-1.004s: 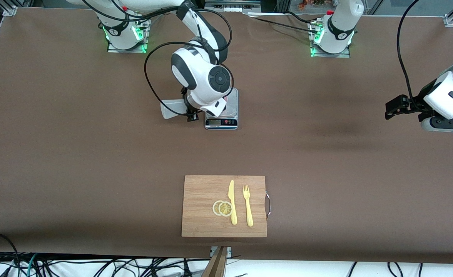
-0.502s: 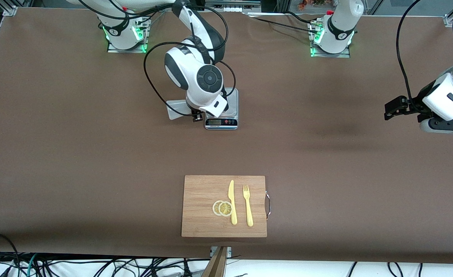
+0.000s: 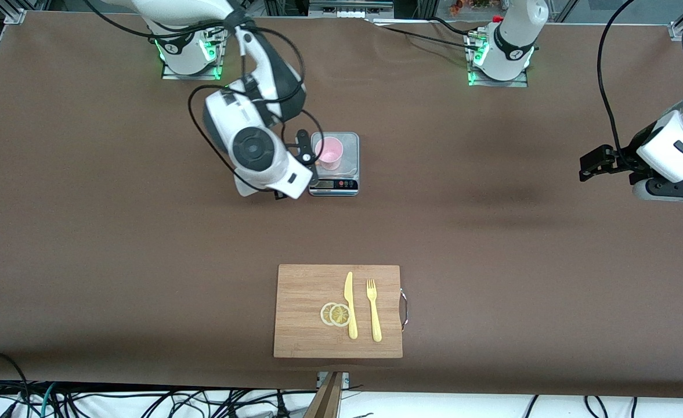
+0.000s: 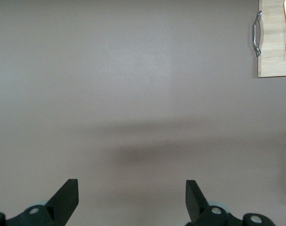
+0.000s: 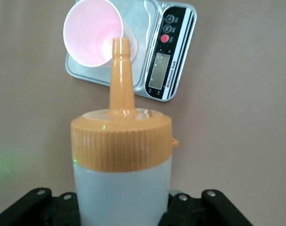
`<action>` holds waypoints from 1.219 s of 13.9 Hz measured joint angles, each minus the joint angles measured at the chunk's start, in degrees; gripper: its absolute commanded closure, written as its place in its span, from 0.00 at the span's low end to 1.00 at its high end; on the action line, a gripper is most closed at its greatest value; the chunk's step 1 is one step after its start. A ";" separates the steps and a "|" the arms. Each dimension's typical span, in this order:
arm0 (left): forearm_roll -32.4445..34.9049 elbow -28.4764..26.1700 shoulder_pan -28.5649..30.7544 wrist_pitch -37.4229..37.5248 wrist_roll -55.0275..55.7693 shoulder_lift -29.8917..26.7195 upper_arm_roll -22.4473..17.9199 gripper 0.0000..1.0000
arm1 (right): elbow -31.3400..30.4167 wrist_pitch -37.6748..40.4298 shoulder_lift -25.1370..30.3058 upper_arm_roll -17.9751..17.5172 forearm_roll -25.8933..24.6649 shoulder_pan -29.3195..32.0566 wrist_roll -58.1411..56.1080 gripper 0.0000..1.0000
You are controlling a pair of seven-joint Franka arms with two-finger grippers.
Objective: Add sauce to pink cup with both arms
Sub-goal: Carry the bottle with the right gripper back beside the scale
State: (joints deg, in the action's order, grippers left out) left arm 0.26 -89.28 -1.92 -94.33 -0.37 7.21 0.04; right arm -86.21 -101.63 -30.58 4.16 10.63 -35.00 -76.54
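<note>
Right hand [image 5: 121, 207]: you've clamped the sauce bottle [image 5: 121, 165], nozzle aimed at the pink cup [image 3: 329, 152] on the scale [image 3: 334, 184], upper centre.
Left hand [image 4: 131, 200]: wide, empty, waiting at frame's right edge.

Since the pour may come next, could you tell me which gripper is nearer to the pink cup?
Right. The right gripper, shut on the sauce bottle, is beside the scale carrying the pink cup. The left gripper waits open at the left arm's end of the table.

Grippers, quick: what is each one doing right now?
Left gripper: open, empty, waiting over bare table.
Right gripper: shut on the sauce bottle, beside the scale.
</note>
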 measured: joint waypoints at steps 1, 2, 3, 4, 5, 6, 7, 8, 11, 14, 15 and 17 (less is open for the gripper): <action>0.00 0.01 -0.01 0.00 0.00 0.00 0.01 0.00 | 0.00 -0.08 0.04 0.08 2.58 2.00 -2.90 1.00; 0.00 0.01 -0.01 0.00 0.00 0.00 0.01 0.00 | 0.00 -0.11 0.04 0.13 4.84 4.11 -5.78 1.00; 0.00 0.01 -0.02 0.00 0.00 0.02 0.02 0.00 | -0.01 -0.11 0.04 0.15 6.66 6.19 -8.32 1.00; 0.00 0.01 -0.03 0.00 0.00 0.03 0.02 0.00 | -0.07 -0.09 0.04 0.17 8.58 8.16 -10.80 1.00; 0.00 0.01 -0.03 0.00 0.00 0.04 0.02 0.00 | -0.23 -0.04 0.01 0.17 10.81 10.07 -13.41 1.00; 0.00 0.02 -0.04 0.00 0.00 0.05 0.03 0.00 | -0.51 0.01 -0.04 0.18 13.03 11.95 -16.15 1.00; 0.00 0.02 -0.04 0.00 0.00 0.05 0.03 0.00 | -0.93 0.07 -0.14 0.18 14.97 13.87 -18.97 1.00; 0.00 0.02 -0.05 0.00 0.00 0.05 0.03 0.00 | -1.36 0.25 -0.36 0.19 16.86 15.81 -21.95 1.00; 0.00 0.03 -0.07 0.00 0.00 0.05 0.04 0.00 | -2.05 2.88 -1.42 0.18 23.21 21.09 -30.24 1.00; 0.00 0.03 -0.11 0.00 0.00 0.05 0.04 0.00 | -2.28 5.82 -3.61 0.18 28.62 26.19 -38.24 1.00; 0.00 0.04 -0.12 0.00 0.00 0.05 0.05 0.00 | -2.33 7.27 -4.39 0.19 30.38 28.10 -40.34 1.00; 0.00 0.04 -0.12 0.00 0.00 0.06 0.05 0.00 | -2.45 10.38 -6.63 0.22 34.27 32.49 -45.32 1.00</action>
State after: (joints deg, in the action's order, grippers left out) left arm 0.26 -89.25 -2.04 -94.33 -0.37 7.27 0.09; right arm -88.66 -91.25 -37.20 4.38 44.89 -2.51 -121.85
